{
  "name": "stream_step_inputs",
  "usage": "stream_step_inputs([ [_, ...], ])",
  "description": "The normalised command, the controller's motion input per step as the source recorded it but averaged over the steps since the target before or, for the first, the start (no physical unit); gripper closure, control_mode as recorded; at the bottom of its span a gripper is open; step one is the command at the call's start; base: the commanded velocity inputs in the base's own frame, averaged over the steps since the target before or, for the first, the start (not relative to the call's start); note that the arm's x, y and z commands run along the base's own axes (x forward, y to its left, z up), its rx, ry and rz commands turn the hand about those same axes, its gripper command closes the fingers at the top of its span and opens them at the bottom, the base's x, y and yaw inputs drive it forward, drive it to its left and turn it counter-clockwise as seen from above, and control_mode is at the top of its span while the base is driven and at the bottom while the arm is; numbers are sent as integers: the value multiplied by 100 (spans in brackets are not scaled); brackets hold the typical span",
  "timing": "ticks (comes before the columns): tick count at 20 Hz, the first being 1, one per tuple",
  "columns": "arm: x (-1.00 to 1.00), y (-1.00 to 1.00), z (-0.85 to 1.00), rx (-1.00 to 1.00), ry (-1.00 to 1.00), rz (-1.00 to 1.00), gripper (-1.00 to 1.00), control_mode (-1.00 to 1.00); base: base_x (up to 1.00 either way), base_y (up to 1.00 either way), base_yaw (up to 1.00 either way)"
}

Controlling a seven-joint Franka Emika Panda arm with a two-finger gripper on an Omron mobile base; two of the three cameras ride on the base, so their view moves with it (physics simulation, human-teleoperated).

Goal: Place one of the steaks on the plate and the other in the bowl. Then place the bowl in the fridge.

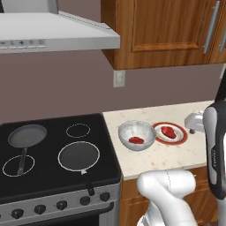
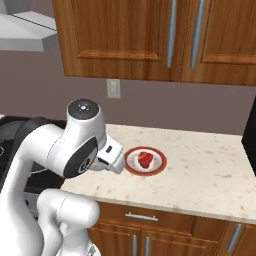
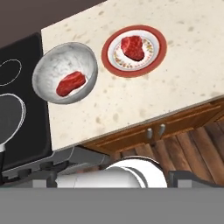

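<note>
Sitting on the counter [image 1: 163, 156] beside the plate [image 3: 157, 54], the bowl [image 1: 137, 134] with one steak [image 3: 71, 83] is judged rigid, smooth-sided, best pinched at its rim by the wide-open, empty gripper

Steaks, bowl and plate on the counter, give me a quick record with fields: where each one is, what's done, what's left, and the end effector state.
bowl: whitish-grey bowl on the counter, just right of the stove
plate: red-rimmed plate right of the bowl, close beside it
steak one: steak in the bowl
steak two: steak on the plate
pans: two dark pans on the stove
done: both steaks placed
left: bowl not yet in the fridge
end effector: open, nothing held
</note>
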Motion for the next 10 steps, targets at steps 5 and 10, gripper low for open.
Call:
stream_step_inputs([
  [5,25,28,-21,0,0,-5,-100,-100,0,0,0],
  [10,16,28,-10,0,0,-3,-100,-100,0,0,0],
])
